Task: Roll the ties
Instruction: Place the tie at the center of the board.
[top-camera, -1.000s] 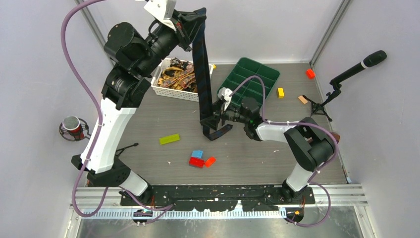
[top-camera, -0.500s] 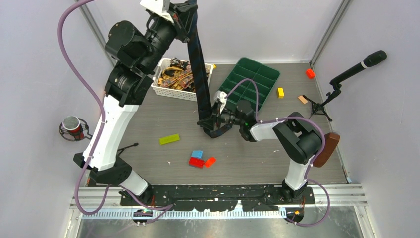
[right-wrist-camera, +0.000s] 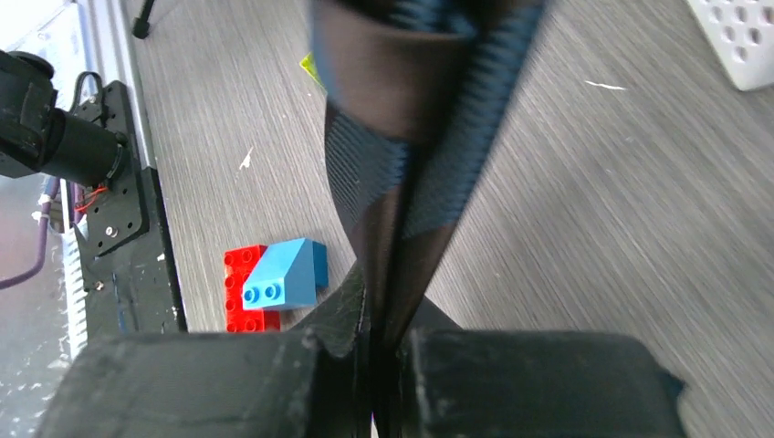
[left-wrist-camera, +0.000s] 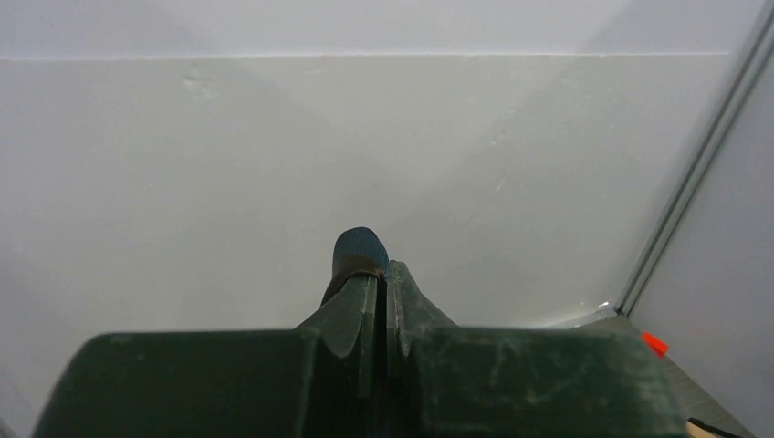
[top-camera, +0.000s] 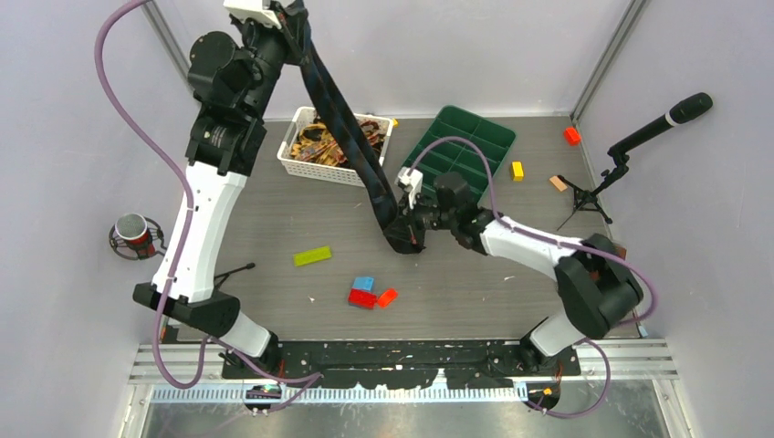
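We saw the navy tie stretched taut in the air between the two arms, running on a slant from high at the far left, across the white basket, down to the middle of the table. The left gripper was raised near the back wall and was closed tight on the upper end of the tie; in the left wrist view a short rounded stub of the dark fabric stuck out past its fingers. The right gripper sat low, just above the table, and was clamped on the lower part of the tie. There the fabric was folded over, and a short loop hung down beside the gripper. The patterned ties, brown, gold and black, lay heaped in the basket. A green tray with compartments stood just right of the basket. Nearer the arm bases, a yellow-green brick lay apart, and a blue brick, a red brick and an orange brick lay close together.
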Available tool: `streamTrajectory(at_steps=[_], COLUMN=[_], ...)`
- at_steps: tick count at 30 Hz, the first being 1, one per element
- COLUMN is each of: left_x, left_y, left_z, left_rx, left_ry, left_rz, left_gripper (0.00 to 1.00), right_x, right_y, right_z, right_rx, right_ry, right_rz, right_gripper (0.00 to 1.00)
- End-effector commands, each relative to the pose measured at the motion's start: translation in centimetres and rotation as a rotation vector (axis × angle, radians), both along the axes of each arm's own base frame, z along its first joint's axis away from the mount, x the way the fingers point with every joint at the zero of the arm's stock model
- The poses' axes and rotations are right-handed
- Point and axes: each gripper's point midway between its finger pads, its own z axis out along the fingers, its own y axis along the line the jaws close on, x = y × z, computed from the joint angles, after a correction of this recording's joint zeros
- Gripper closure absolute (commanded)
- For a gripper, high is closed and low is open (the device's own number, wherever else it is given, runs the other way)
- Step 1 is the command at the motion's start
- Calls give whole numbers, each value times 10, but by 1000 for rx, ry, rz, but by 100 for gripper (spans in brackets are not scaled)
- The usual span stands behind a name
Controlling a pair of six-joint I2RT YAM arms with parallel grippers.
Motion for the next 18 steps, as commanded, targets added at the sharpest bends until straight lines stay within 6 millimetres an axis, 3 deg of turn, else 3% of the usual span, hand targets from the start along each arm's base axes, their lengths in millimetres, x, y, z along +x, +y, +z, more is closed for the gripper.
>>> streamTrajectory(at_steps=[1,2,3,6,11,13,18], left_x=[-4,5,10,23,31,34,39], left_y=[33,35,39,50,66,75,99], left_z=[9,-7,-16,-49,-95,-115,-177], left_rx=[-118,-120,-124,-133,-191,-210,-252], left_ry=[-48,-17,-4,45,87,116,222], left_rz=[75,91,106,163,228,273,391], left_gripper=[100,100,100,100,100,100,99], right_x=[-9,-21,-17,-52,-93,-106,-116], right_y=[-43,-60,-67,-103,-138,-147,-150], right_z=[16,6,13,1,-8,-7,11], right_rx=[-283,-376,-411,-585,-725,-760,-772], right_ry=[84,152,151,320,514,565,603], right_rz=[-92,-116,-154,-185,-249,-255,-247], right_gripper=[100,100,99,100,100,100,100])
